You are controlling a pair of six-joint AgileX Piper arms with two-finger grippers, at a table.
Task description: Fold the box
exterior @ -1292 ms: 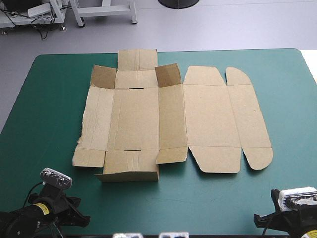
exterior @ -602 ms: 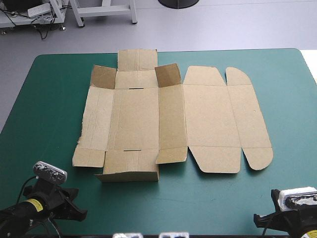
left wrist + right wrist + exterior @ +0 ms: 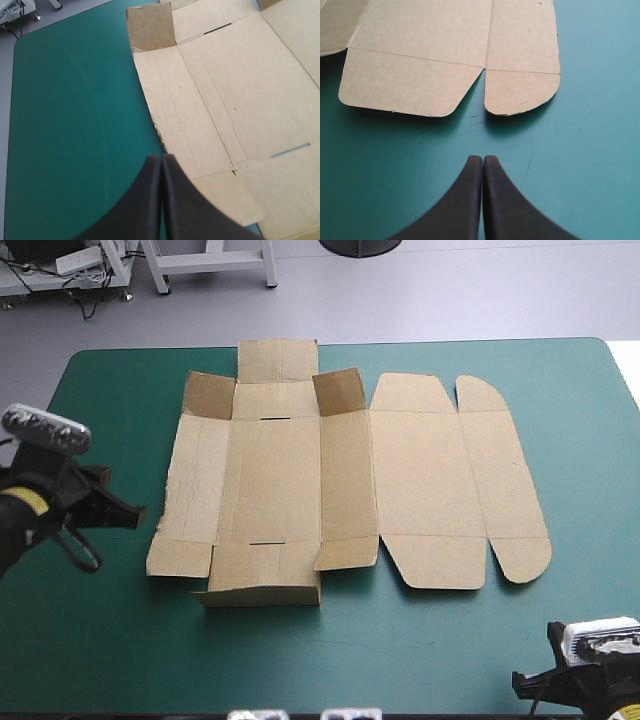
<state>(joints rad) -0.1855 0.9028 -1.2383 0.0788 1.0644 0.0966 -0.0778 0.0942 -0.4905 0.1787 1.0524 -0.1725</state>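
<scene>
The table (image 3: 100, 400), under its teal-green cover, carries the brown box (image 3: 420, 480) as one cut sheet spread across its middle and reaching toward the far edge; the tray panels lie on the left half, the lid panel with its rounded ends on the right; two small corner flaps (image 3: 338, 390) at the far side stand raised, while the rest lies flat or nearly so. The left gripper (image 3: 162, 161) hovers over bare cover just beside the sheet's ragged left edge; its black fingers are pressed together into one point and pinch nothing; the tip points across that edge, with the near-left flap (image 3: 227, 197) just beside it. The right gripper (image 3: 482, 160) sits by the table's near edge at the right corner, apart from the box; its fingers too are pressed together on nothing; ahead of it lies the notch between the lid's near flap (image 3: 410, 85) and the rounded tab (image 3: 520, 92), with bare cover between.
</scene>
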